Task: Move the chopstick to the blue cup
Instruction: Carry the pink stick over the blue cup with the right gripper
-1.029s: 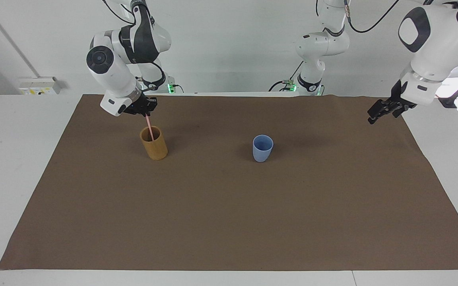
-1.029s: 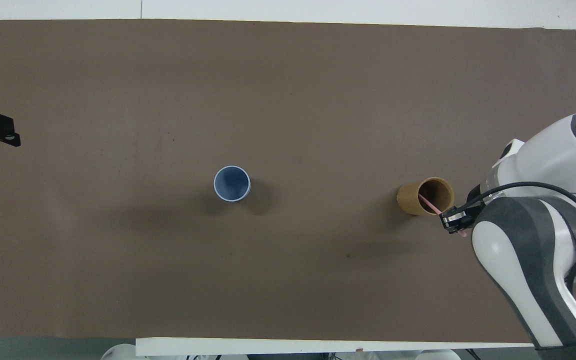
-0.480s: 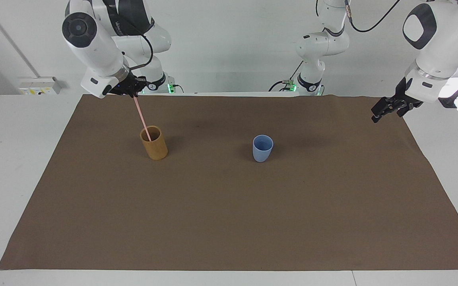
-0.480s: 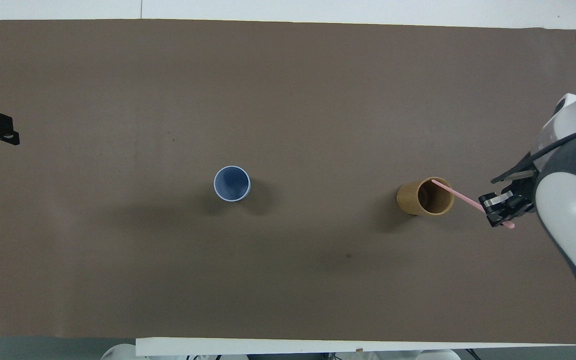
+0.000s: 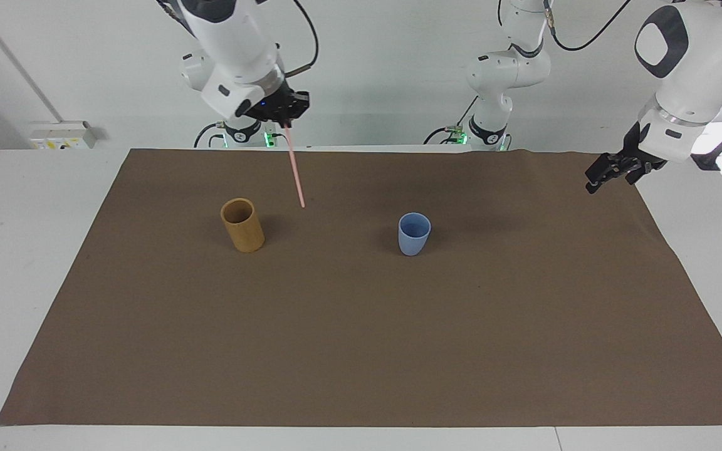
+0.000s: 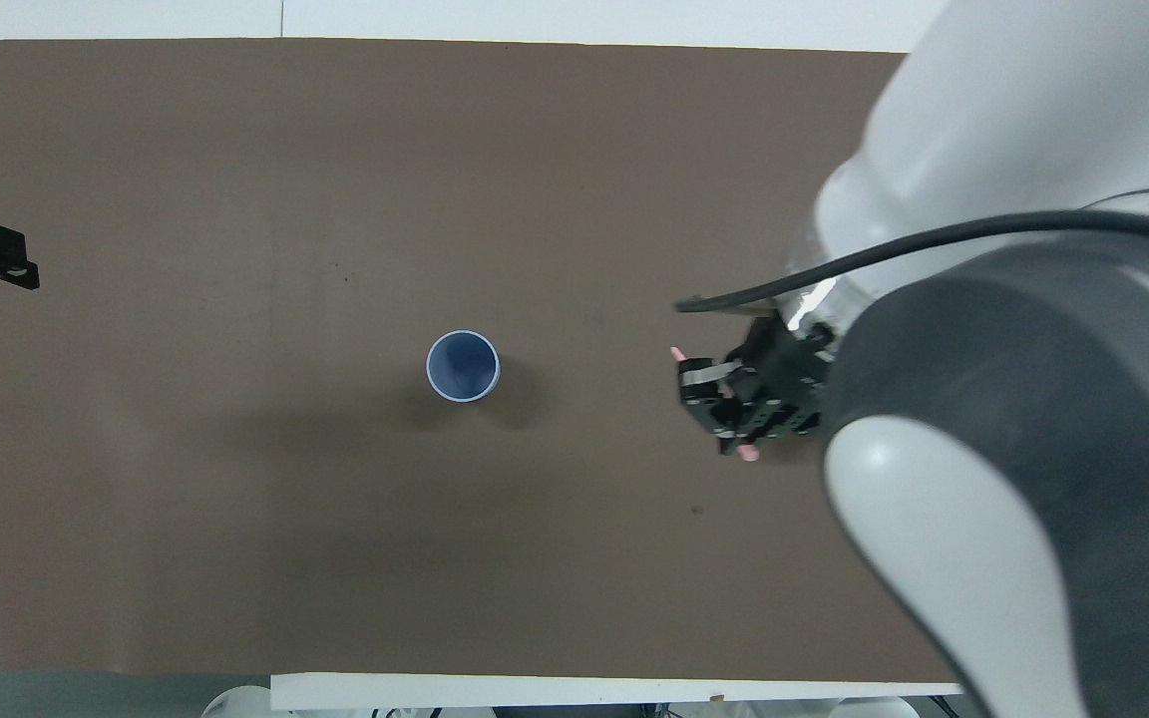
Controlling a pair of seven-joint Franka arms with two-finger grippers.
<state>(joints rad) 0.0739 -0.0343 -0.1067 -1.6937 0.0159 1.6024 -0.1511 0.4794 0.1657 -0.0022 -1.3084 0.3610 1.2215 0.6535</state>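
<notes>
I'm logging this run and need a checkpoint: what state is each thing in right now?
chopstick: held by its top end, hanging in the air, clear of both cups.
right gripper: shut on the chopstick, raised over the brown mat.
blue cup: upright, empty.
tan cup: upright, nothing sticking out.
left gripper: open, empty, waiting at its own end.

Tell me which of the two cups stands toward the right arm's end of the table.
The tan-brown cup, a straight cylinder. The blue cup is tapered and stands about mid-table, toward the left arm's end from it.
</notes>
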